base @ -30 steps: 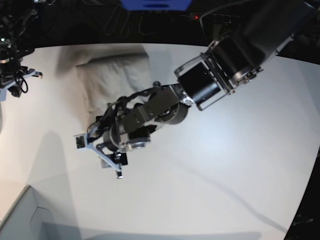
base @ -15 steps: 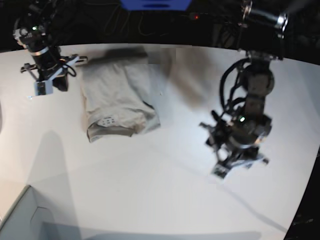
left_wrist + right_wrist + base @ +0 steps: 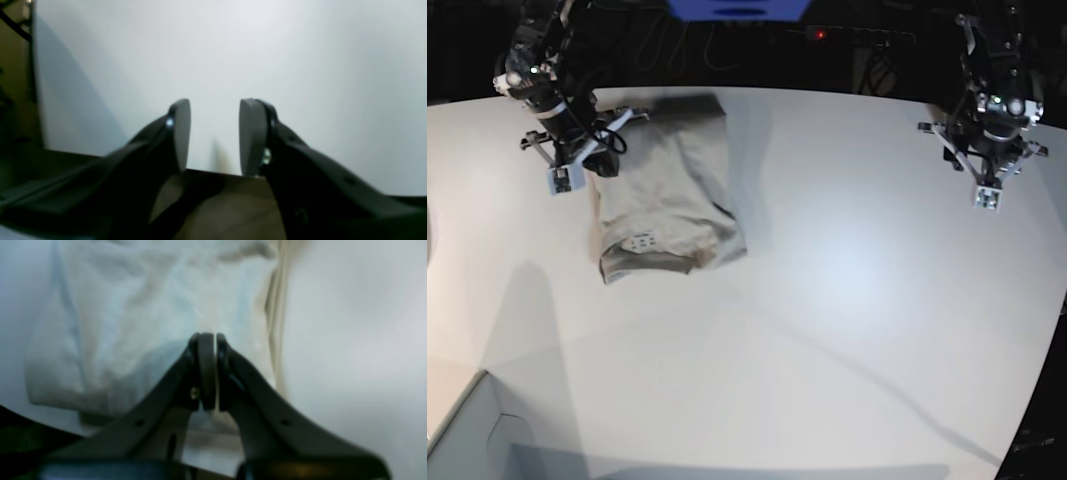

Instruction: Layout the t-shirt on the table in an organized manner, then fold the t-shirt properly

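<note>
Base and right wrist views show t-shirt (image 3: 665,195) folded; right gripper (image 3: 207,370) closed empty, left gripper (image 3: 215,133) parted.

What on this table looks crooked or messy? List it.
Little stands out. The t-shirt lies folded into a compact rectangle on the table, label side up. Its lower right corner flares out slightly and the cloth is wrinkled, so the fold is not perfectly square. Nothing is spilled or damaged.
</note>
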`<state>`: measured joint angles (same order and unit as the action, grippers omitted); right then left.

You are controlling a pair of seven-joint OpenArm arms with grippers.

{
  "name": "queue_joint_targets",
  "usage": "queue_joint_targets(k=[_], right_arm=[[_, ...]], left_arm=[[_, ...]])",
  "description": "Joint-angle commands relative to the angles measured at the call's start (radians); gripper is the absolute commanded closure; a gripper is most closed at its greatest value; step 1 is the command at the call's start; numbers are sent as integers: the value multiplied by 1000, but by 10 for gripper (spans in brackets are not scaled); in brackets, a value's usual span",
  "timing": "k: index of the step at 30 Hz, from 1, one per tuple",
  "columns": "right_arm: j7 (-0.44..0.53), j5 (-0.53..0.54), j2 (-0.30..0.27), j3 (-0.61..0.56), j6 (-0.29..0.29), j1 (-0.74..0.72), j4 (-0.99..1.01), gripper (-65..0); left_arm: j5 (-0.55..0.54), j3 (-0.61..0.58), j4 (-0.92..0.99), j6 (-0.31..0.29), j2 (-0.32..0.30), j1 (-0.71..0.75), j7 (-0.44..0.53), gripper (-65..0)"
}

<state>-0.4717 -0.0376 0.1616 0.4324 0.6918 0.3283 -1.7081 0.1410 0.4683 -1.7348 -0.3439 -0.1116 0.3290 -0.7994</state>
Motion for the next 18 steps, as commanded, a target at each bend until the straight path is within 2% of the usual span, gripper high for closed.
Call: queue_joint_targets(k=[1,5,11,18], right_arm=[[18,14,-4,3,6,2,-20,0],[18,15,-4,9,6,1,-14,0],[17,12,-4,1,6,21,26,0],[31,17,-4,16,6,51,9,0]], left_arm=[[-10,17,-20,6,-6,12,11,-231],[-85,34,-20,4,-6,61,11,-231],[-105,27,-18,4,-3,123,11,-231],[-105,25,26,4,65,172,11,-229]])
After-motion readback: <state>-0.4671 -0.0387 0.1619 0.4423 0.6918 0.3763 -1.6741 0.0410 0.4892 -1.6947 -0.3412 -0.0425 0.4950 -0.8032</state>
